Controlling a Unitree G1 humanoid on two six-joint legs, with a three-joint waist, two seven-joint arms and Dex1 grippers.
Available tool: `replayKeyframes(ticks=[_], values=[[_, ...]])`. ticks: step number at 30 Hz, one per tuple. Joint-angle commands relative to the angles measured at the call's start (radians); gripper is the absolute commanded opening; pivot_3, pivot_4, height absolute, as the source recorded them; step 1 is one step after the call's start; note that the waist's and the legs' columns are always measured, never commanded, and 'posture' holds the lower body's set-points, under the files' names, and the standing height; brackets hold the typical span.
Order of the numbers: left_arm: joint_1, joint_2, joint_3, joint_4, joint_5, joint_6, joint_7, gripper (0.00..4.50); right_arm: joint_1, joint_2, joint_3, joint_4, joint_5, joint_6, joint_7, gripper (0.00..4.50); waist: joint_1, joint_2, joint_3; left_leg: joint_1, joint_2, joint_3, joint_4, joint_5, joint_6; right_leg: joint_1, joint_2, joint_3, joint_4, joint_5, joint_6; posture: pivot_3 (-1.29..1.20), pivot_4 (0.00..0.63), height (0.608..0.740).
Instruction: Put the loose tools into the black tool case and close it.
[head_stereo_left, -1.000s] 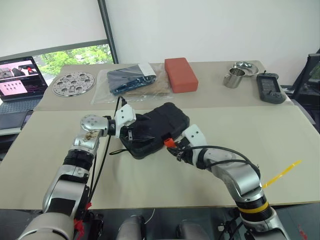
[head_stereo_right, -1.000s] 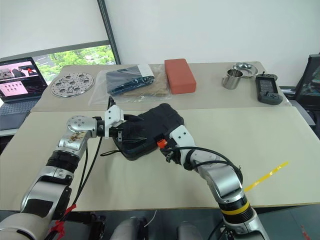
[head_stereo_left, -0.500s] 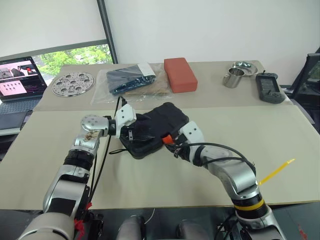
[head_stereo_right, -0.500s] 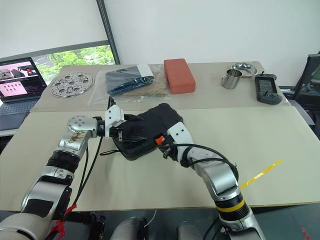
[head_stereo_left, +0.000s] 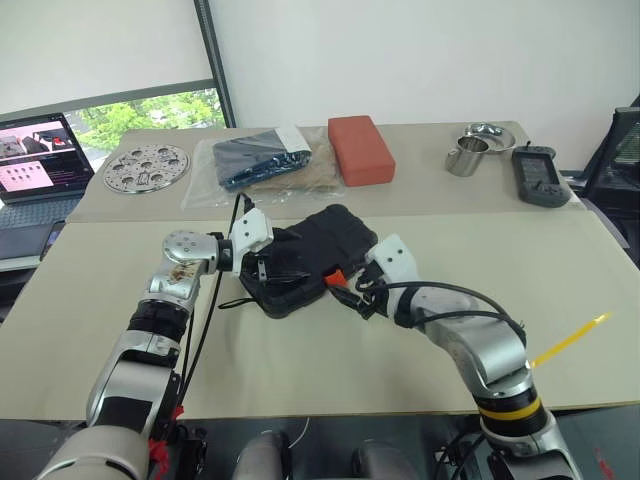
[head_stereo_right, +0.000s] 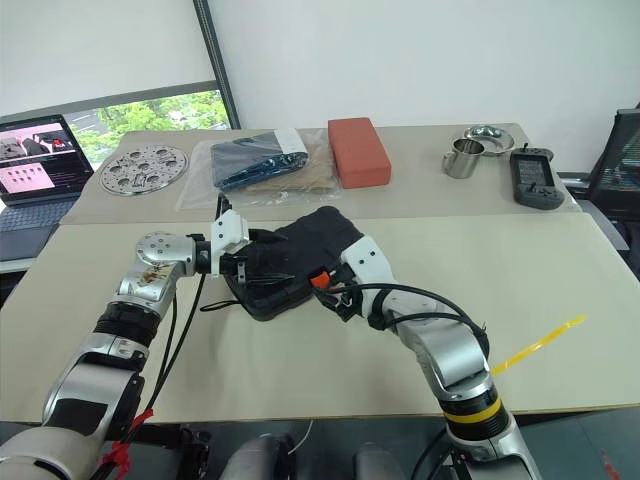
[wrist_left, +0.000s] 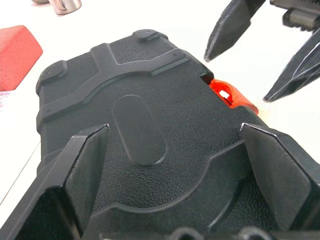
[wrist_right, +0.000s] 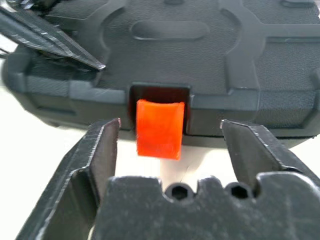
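The black tool case (head_stereo_left: 312, 252) lies shut on the table with its ribbed lid up and its orange latch (head_stereo_left: 336, 277) on the near edge. My left gripper (wrist_left: 174, 129) is open, its fingers spread to either side of the case's left end. My right gripper (wrist_right: 170, 124) is open just in front of the latch (wrist_right: 159, 128), which sits ahead between its fingers without touching them. The loose tools are out of view.
Along the back of the table are a perforated metal disc (head_stereo_left: 148, 167), a clear bag with a dark item (head_stereo_left: 262, 160), a red-orange block (head_stereo_left: 361, 148), a metal cup (head_stereo_left: 467, 157) and a grey handheld device (head_stereo_left: 540, 178). A laptop (head_stereo_left: 40, 160) stands far left.
My right gripper has opened and let go of the orange latch. The case and my left arm have stayed where they were.
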Motion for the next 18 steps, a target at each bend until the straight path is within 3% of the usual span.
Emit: replayKeyframes(ticks=[1, 8, 18], values=[[0.033, -0.007, -0.039, 0.023, 0.043, 0.006, -0.002, 4.50, 0.005, -0.015, -0.012, -0.048, 0.025, 0.024, 0.011, 2.33, 0.000, 0.000, 0.000, 0.000, 0.000, 0.000, 0.000, 0.000, 0.000, 0.000, 0.000, 0.000, 0.000, 0.000, 0.000, 0.00, 0.150, 0.740], [0.035, -0.007, -0.038, 0.021, 0.043, 0.006, -0.001, 4.50, 0.005, -0.007, 0.021, -0.012, 0.015, 0.019, 0.014, 0.07, 0.001, 0.000, 0.000, 0.000, 0.000, 0.000, 0.000, 0.000, 0.001, 0.000, 0.000, 0.000, 0.000, 0.000, 0.000, 0.00, 0.150, 0.740], [0.046, 0.000, -0.033, 0.007, 0.041, 0.015, 0.006, 4.50, -0.027, 0.031, 0.041, 0.072, -0.008, -0.031, 0.006, 0.07, -0.001, -0.001, -0.001, 0.000, 0.000, 0.000, 0.000, 0.000, 0.001, 0.000, 0.000, 0.000, 0.000, 0.000, 0.000, 0.00, 0.150, 0.740]])
